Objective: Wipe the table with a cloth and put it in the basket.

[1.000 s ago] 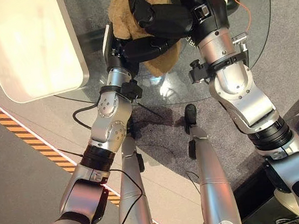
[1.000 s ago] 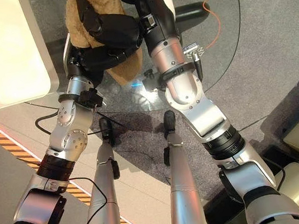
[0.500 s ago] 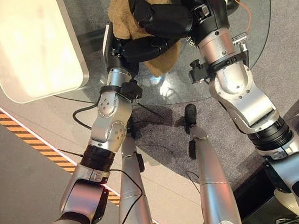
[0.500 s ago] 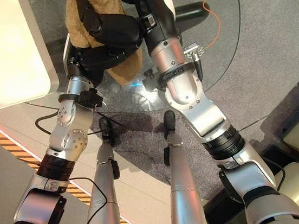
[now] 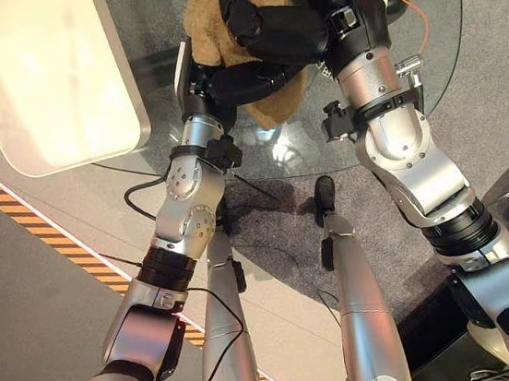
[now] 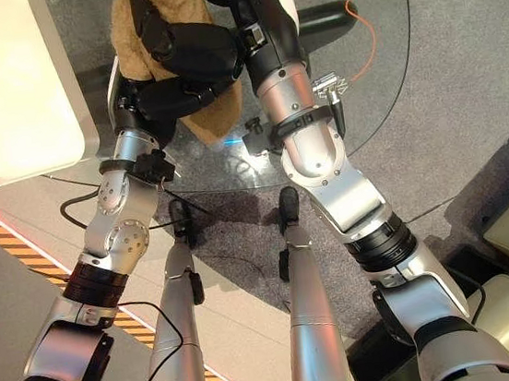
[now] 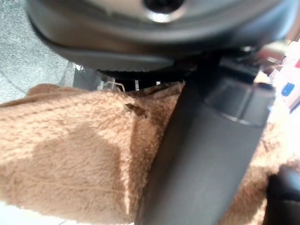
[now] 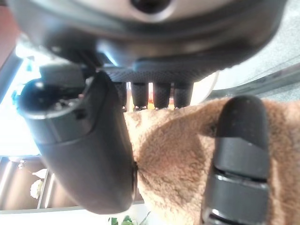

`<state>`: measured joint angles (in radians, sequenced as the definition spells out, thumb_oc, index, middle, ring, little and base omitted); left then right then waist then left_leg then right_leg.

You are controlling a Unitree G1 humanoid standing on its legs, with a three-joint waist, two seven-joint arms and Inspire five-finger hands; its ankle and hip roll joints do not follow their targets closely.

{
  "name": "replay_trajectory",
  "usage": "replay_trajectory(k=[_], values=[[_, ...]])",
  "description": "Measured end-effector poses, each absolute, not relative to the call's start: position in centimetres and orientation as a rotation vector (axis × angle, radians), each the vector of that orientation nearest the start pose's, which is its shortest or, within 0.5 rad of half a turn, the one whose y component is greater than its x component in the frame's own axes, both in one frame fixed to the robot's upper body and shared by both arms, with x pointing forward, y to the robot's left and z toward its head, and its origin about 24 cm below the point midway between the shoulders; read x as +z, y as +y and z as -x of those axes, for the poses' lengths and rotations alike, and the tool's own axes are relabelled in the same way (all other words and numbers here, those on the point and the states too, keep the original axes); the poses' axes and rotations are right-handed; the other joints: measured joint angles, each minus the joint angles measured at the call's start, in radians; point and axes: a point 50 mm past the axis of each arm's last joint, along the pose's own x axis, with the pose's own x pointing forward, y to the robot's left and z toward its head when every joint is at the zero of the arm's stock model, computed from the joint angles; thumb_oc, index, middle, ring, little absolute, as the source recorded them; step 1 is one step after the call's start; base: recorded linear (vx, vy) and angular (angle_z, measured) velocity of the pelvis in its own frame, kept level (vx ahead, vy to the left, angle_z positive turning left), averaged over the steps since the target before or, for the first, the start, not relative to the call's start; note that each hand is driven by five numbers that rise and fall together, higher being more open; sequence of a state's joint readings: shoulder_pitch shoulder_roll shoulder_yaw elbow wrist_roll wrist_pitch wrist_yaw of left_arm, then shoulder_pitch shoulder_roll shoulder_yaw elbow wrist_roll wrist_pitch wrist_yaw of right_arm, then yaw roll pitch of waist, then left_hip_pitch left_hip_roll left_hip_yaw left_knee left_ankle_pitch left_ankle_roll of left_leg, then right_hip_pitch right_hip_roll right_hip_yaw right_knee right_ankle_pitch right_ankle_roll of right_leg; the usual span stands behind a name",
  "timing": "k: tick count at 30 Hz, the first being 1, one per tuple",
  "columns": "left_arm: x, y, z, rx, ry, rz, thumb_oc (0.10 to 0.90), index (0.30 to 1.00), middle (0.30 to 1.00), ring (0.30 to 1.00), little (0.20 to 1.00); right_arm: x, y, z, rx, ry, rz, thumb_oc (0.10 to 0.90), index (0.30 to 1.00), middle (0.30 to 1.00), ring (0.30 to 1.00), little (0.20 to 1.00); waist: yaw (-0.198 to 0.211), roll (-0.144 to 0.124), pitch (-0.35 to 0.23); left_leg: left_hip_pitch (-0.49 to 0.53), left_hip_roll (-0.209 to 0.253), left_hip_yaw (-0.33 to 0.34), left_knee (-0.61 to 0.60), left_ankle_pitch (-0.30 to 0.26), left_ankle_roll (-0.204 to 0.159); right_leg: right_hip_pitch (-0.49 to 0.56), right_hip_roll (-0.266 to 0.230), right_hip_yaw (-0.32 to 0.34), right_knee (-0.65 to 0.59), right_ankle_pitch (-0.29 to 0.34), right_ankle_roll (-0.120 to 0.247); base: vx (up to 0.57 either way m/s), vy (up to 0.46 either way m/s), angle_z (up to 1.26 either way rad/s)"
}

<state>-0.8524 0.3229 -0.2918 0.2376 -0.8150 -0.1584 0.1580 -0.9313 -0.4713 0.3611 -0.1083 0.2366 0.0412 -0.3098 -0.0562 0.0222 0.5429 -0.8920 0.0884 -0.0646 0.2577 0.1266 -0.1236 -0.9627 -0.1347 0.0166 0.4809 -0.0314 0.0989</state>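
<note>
1. Both hands are gripping the brown cloth [image 5: 215, 19] above the near edge of the round glass table [image 5: 432, 48]; the right hand [image 5: 277, 32] is keeping its fingers and thumb closed around the upper part of the cloth, and the left hand [image 5: 237, 83] is curling around it just below; in both wrist views the fluffy cloth is lying between thumb and fingers.
2. The cloth is being held bunched, with its long axis running from the near table edge away from the robot; one end is hanging down near the glass, just beside the left hand, and the other end is pointing toward the far side of the table.
3. It seems to me that the hanging end could catch on the glass or slip out, because only a bundle is being pinched and not a flat fold; I cannot tell if it is touching the glass.
4. The two hands are working very close together, so one could be pulling the cloth from the other's hold.
5. I judge that a bunched cloth is wiping poorly; the cream container [image 5: 55, 76] beyond the left table edge is possibly the basket.
</note>
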Motion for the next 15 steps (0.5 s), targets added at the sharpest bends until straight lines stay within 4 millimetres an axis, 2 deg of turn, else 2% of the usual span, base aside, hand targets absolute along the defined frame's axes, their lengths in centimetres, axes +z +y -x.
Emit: replay_trajectory(k=[15], values=[[24.52, 10.18, -35.4, -0.333, -0.519, 0.412, 0.1, 0.3, 0.3, 0.3, 0.2, 30.86, -8.65, -30.55, 0.212, -0.892, 0.239, 0.8, 0.9, 0.9, 0.9, 0.9, 0.0, 0.0, 0.0, 0.0, 0.001, 0.001, -0.008, 0.0, 0.0, -0.002, 0.001, 0.001, -0.006, 0.0, 0.0, 0.0, 0.0, 0.0]])
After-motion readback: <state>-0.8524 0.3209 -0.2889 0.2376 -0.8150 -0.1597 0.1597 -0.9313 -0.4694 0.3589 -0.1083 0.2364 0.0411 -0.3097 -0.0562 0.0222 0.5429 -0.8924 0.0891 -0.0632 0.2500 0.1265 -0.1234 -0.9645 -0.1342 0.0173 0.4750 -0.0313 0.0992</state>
